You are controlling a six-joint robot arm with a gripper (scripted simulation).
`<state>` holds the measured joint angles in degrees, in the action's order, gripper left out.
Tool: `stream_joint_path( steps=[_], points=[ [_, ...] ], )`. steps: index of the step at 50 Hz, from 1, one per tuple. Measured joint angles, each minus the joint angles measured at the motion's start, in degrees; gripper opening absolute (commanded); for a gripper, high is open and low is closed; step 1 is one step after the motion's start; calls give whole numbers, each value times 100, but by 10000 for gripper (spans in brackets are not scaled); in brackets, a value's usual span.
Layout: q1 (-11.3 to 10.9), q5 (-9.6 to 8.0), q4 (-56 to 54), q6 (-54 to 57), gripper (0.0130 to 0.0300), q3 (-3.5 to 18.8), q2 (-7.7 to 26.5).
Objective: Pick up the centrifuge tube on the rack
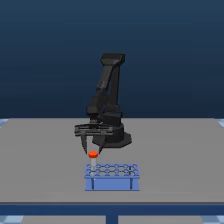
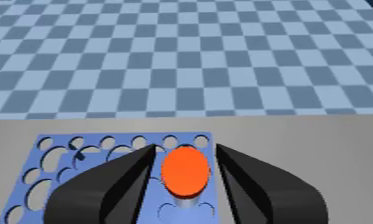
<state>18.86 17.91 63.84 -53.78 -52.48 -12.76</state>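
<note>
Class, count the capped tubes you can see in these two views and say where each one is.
1. The centrifuge tube, with its orange-red cap, stands at the rack's end on the exterior view's left, between the fingers of the hand. No other tube shows; the fingers hide some holes.

A flat grey worktop [image 1: 40,160] fills the lower half of the exterior view, its front edge near the bottom of the frame. Behind it rises a plain dark blue backdrop [image 1: 50,50], darker toward the horizon. In the wrist view a blue-and-pale checkered floor [image 2: 182,55] covers the upper half. Lighting is even, without strong shadows.
</note>
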Motion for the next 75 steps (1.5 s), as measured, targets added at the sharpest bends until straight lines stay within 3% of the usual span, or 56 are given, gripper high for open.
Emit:
stream_joint_path(
  steps=[21,41,42,75],
  points=[
    [1,183,-930,1004,300,-131,242],
    [0,269,-1154,1291,300,-163,307],
    [0,270,-1154,1293,130,-163,307],
    [3,261,-1096,1246,130,-158,290]
  ],
)
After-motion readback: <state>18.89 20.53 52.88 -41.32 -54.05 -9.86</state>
